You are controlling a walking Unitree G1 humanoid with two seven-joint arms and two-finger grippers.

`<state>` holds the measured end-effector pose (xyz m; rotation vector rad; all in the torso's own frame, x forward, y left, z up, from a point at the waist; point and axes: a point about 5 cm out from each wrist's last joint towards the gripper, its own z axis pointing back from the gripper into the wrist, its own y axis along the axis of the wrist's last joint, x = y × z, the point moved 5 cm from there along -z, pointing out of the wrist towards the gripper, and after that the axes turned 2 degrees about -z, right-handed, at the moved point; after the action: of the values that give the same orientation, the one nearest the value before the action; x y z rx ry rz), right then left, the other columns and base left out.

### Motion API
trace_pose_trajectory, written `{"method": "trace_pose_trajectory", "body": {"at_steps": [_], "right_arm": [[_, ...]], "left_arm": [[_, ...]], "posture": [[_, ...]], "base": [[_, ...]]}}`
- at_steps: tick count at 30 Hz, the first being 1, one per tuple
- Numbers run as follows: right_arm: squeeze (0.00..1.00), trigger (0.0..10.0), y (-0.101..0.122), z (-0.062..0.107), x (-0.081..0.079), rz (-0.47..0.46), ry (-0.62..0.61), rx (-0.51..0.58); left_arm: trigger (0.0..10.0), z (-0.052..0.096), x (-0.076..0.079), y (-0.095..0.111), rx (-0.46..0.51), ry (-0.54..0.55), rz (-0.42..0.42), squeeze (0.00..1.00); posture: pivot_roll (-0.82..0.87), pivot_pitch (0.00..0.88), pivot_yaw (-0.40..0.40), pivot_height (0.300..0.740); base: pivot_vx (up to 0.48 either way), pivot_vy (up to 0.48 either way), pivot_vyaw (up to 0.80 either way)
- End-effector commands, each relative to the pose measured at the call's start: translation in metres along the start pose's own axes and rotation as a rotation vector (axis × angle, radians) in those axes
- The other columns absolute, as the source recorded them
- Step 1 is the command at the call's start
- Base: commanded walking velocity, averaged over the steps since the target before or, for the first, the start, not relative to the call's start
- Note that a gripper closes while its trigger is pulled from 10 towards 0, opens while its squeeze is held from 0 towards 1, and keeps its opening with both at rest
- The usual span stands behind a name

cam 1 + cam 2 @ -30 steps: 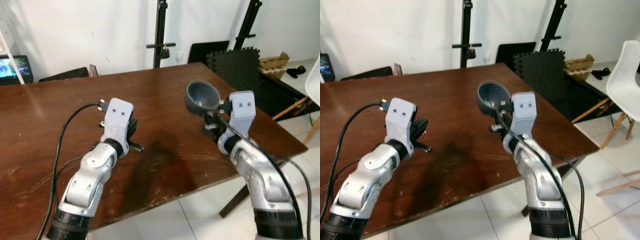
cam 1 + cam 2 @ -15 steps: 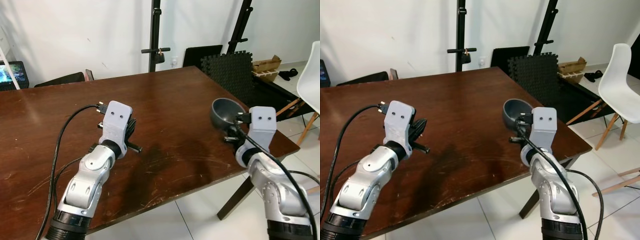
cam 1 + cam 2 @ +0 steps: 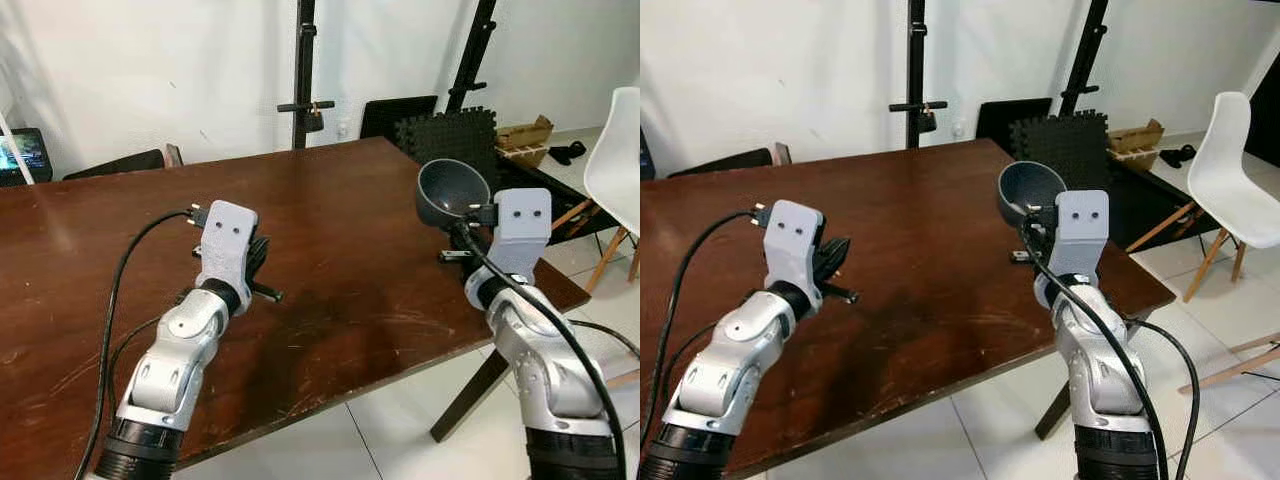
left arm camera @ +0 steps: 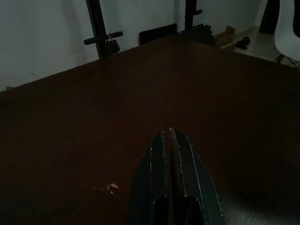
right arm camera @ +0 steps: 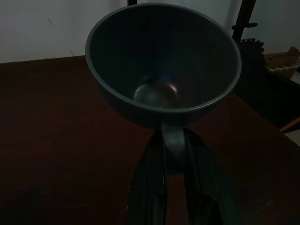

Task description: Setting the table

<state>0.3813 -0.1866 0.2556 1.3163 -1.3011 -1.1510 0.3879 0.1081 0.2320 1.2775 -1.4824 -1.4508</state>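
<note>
Bowl (image 3: 452, 193), dark grey, empty, pinched by handle-like part below near rim by right gripper (image 5: 171, 140), held in air over right edge of brown wooden table (image 3: 330, 215), tilted so mouth faces robot's camera. Handle-like part under bowl clamped between both black fingers (image 5: 145, 178) in right wrist view; bowl's inside bare, small glint at bottom. Not touching tabletop as far as head views show; small dark piece of gripper hardware just below bowl, above wood. Left gripper (image 4: 169, 140) hovering low over middle of table, fingers pressed together, holding nothing. Tabletop otherwise bare apart from scratches and pale scuffs near front edge; no plates, cutlery or cups set. White chair (image 3: 1238, 175) well apart at right, on tile floor. Black stands (image 3: 303, 75), foam mats (image 3: 455, 135) and small lit screen (image 3: 20, 158) beyond far edge against white wall. Progress judgement: very early, nothing laid yet, first item in hand but not placed. Left to do: pick spot, lower bowl upright, release, then fetch remaining settings.
</note>
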Motion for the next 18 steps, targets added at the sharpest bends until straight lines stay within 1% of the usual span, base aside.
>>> {"method": "trace_pose_trajectory", "body": {"at_steps": [1, 10, 13, 18], "right_arm": [[0.0, 10.0, -0.003, -0.001, 0.0, -0.008, -0.009, -0.002], [0.0, 10.0, -0.009, 0.0, -0.003, -0.027, -0.003, -0.011], [0.0, 10.0, -0.014, -0.001, -0.004, -0.046, -0.003, -0.023], [0.0, 10.0, -0.018, -0.001, -0.007, -0.053, 0.003, -0.032]], "left_arm": [[10.0, 0.001, 0.004, -0.005, -0.02, -0.01, 0.02, 0.0], [10.0, 0.001, 0.003, -0.007, -0.03, -0.004, 0.033, 0.0], [10.0, 0.003, 0.004, -0.009, -0.037, -0.003, 0.051, 0.0], [10.0, 0.004, 0.005, -0.01, -0.038, -0.003, 0.05, 0.0]], "posture": [[-0.04, 0.053, 0.015, 0.74], [-0.04, 0.059, 0.014, 0.74], [-0.03, 0.06, 0.013, 0.74], [-0.03, 0.062, 0.011, 0.74]], "base": [[0.0, 0.0, 0.0], [0.0, 0.0, 0.0], [0.0, 0.0, 0.0], [0.0, 0.0, 0.0]]}}
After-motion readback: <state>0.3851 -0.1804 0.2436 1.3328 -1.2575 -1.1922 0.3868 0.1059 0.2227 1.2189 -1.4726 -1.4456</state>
